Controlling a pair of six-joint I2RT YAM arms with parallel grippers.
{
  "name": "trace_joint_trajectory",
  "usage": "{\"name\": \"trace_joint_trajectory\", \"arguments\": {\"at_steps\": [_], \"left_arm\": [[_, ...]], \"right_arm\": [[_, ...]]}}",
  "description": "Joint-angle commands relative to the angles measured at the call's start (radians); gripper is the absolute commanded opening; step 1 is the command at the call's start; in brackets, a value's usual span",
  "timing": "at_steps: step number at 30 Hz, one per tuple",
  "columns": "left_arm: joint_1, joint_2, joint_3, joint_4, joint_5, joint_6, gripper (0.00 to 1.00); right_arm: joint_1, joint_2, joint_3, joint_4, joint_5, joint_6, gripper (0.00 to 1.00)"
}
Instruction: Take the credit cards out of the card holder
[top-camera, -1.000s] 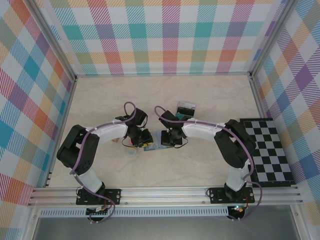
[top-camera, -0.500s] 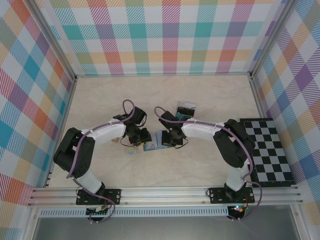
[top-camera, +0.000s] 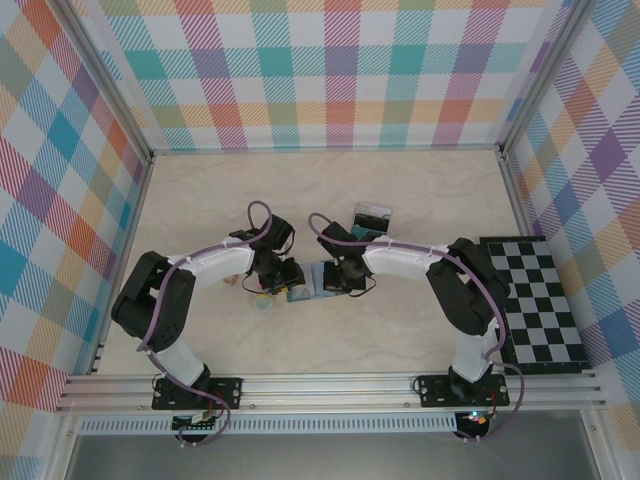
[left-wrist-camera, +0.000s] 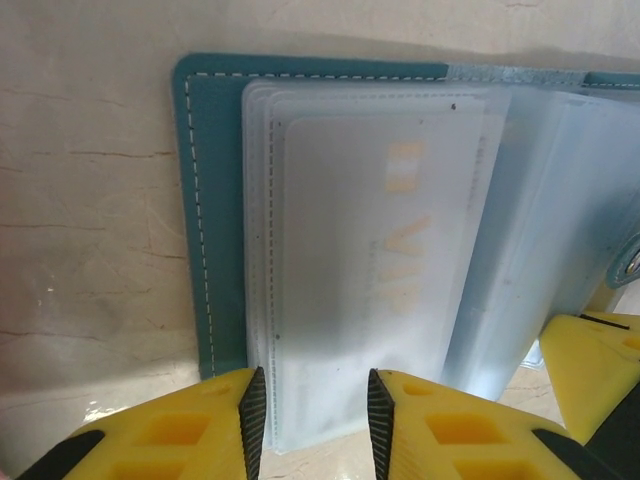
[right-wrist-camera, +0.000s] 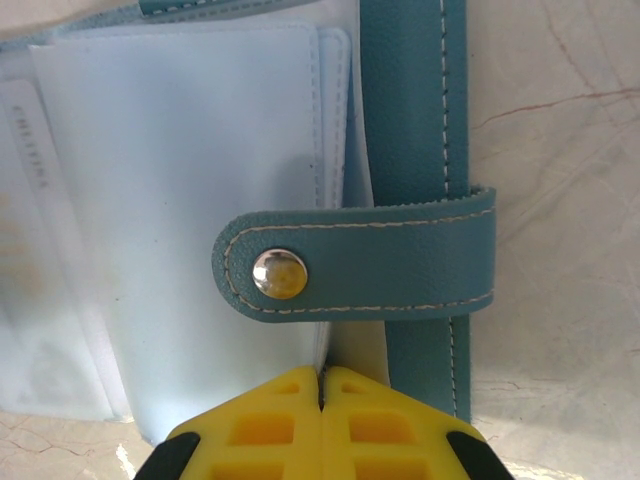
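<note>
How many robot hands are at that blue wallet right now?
2. The left hand straddles the card holder's clear sleeves; the right hand, closed, sits at its edge by the snap strap.

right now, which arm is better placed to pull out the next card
Left. The left end effector is open, straddling the edge of a clear sleeve with a credit card inside. The right end effector is shut beside the snap strap of the card holder.

Overhead looks down; wrist cameras closely share card holder (left-wrist-camera: 210, 200).
</note>
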Motion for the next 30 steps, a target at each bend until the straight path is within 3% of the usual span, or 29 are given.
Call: {"name": "trace_joint_trajectory", "arguments": {"at_steps": [1, 8, 17, 30], "left_arm": [[-0.014, 0.011, 0.022, 0.012, 0.021, 0.006, 0.34], [-0.013, 0.012, 0.023, 0.019, 0.03, 0.007, 0.3], [-0.014, 0.017, 0.028, -0.014, -0.019, 0.01, 0.36], [-0.013, 0.042, 0.028, 0.009, 0.018, 0.007, 0.36]], "right_arm": [[0.009, 0.023, 0.018, -0.026, 0.012, -0.001, 0.0], [0.009, 0.023, 0.021, -0.028, 0.013, -0.002, 0.0], [0.009, 0.023, 0.019, -0.031, 0.016, -0.001, 0.0], [0.009, 0.025, 0.018, -0.029, 0.016, 0.001, 0.0]]}}
